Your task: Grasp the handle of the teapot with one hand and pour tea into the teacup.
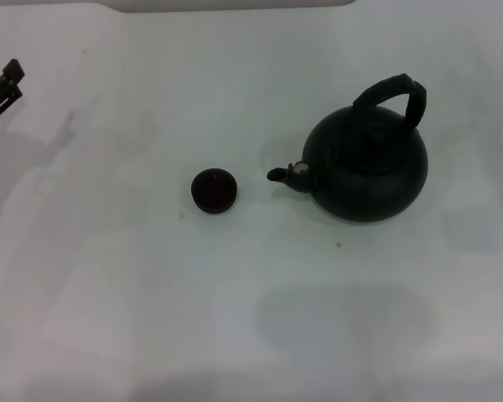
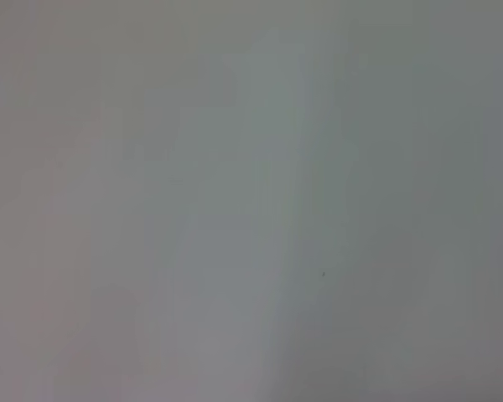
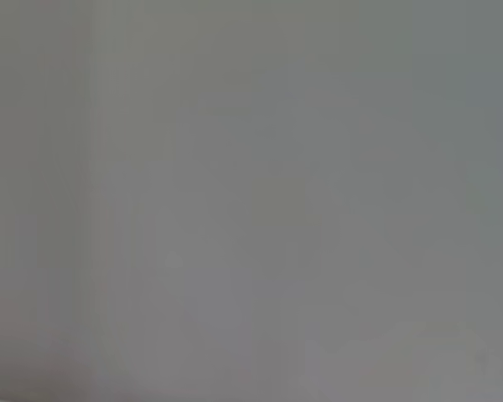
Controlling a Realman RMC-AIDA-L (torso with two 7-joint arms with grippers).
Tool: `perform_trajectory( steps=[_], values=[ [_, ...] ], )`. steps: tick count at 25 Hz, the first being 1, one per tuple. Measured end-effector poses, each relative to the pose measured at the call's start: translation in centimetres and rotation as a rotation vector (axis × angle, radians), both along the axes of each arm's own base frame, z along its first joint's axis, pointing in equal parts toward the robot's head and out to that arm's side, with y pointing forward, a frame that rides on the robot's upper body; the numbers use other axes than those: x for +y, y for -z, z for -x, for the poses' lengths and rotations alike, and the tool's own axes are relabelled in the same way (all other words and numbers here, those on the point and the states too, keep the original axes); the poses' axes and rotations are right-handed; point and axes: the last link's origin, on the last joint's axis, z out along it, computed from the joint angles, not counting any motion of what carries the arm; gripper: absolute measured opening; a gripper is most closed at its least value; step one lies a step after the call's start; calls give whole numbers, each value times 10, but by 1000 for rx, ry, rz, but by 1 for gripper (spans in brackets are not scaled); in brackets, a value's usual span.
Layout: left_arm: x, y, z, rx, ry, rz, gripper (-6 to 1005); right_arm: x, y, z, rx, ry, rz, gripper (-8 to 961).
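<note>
A large round black teapot [image 1: 369, 166] stands on the white table [image 1: 109, 293] at the right in the head view. Its thick black arched handle [image 1: 396, 92] rises over its top, and its short spout [image 1: 287, 173] with a small silvery spot points left. To the left of the spout, a small gap away, sits the small black teacup [image 1: 213, 190]. My left gripper [image 1: 2, 90] shows only as a dark tip at the far left edge, well away from both. My right gripper is out of view. Both wrist views show only plain grey surface.
A pale strip runs along the table's far edge [image 1: 235, 4]. A few tiny brown specks [image 1: 338, 244] lie on the table near the teapot and the cup.
</note>
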Motion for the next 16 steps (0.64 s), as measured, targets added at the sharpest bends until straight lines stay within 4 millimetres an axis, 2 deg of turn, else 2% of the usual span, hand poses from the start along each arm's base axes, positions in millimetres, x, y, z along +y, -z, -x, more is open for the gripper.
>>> perform_trajectory(
  steps=[16],
  values=[
    [8,-2,-1,23,0,3,876,3,1,2,14,2,-5,574]
  ],
)
